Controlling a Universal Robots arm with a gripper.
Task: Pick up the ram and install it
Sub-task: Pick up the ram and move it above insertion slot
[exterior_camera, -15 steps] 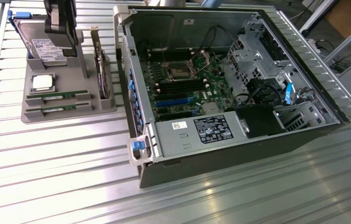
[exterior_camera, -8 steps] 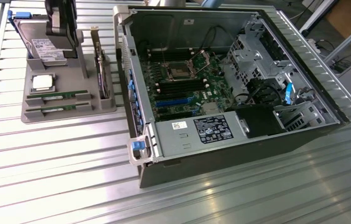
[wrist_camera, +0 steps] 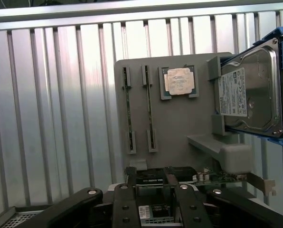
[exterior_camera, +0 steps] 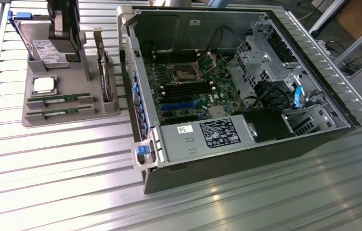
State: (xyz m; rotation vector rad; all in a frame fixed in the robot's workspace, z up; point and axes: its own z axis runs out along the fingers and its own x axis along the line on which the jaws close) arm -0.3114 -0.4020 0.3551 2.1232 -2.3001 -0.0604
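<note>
Two ram sticks stand on edge in slots of a grey parts tray: one ram and a second ram nearer the tray's front. In the wrist view they are thin green strips, ram and ram. My gripper hangs high above the tray, off to the side of the hard drive, roughly in line with both sticks. My gripper is open and holds nothing. The open computer case lies at the exterior view's right of the tray, with dark memory slots on its motherboard.
The tray also holds a square silver processor, a hard drive in a blue frame and an upright card with a metal bracket. Inside the case are a power supply, drive cages and cables. Ribbed metal tabletop all around.
</note>
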